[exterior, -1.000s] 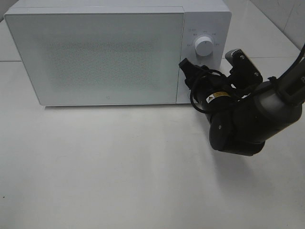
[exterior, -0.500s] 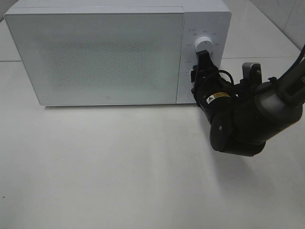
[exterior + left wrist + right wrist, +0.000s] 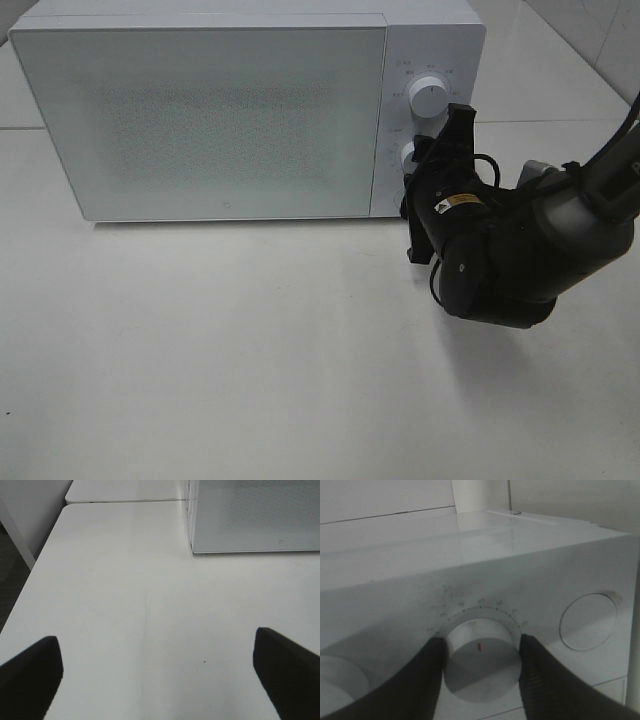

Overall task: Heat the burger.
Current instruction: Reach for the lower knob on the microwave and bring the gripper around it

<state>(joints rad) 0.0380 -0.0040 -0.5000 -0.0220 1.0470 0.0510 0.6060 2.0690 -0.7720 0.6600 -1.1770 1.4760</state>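
Observation:
The burger is out of view; the white microwave (image 3: 230, 110) has its frosted door shut. My right gripper (image 3: 415, 160) is pressed up to the control panel at the lower knob (image 3: 408, 152). In the right wrist view its two dark fingers (image 3: 420, 680) sit against both sides of that white knob (image 3: 479, 650), which carries a small red mark. The upper knob (image 3: 428, 98) is free. Seen only in its wrist view, my left gripper (image 3: 160, 680) hangs open over bare table, holding nothing.
The microwave (image 3: 250, 520) stands at the back of a white table (image 3: 250, 350). A round button (image 3: 587, 622) sits on the panel beside the gripped knob. The table's left edge (image 3: 30, 580) drops off to a dark floor.
The right wrist has rolled and the gripper has shifted slightly at the control panel, from beside the door edge onto the lower knob. The left gripper looks unchanged.

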